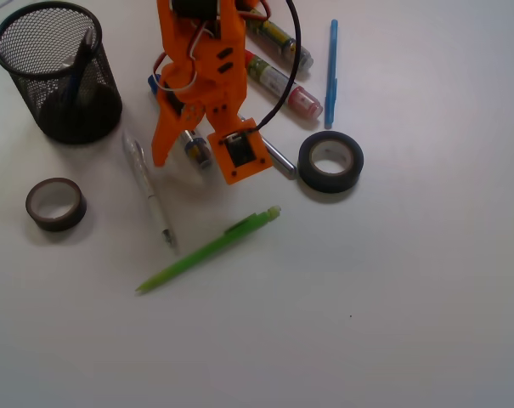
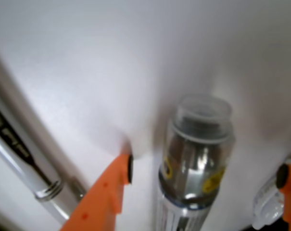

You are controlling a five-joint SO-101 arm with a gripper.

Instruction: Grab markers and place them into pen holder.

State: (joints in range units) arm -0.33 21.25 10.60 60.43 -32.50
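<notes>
From the front, the orange gripper [image 1: 191,153] is seen lowered over the blue-ended marker [image 1: 197,151], well right of the pen holder [image 1: 59,75]. At the wrist, jaws are spread astride the marker [image 2: 196,163]; closure should be centred on the barrel.

Orange plastic so101 arm [image 1: 201,59]: entered the front view from 12 o'clock, wrist pitched steeply down toward the white surface. Orange two-fingered gripper [image 1: 193,153]: jaws stood apart, tips close to the surface. Long tapered finger [image 1: 165,136] pointed to 7 o'clock; blunt finger with black square inset [image 1: 242,151] sat at 4 o'clock of it. Black cable [image 1: 290,59] looped along the arm's side.
</notes>
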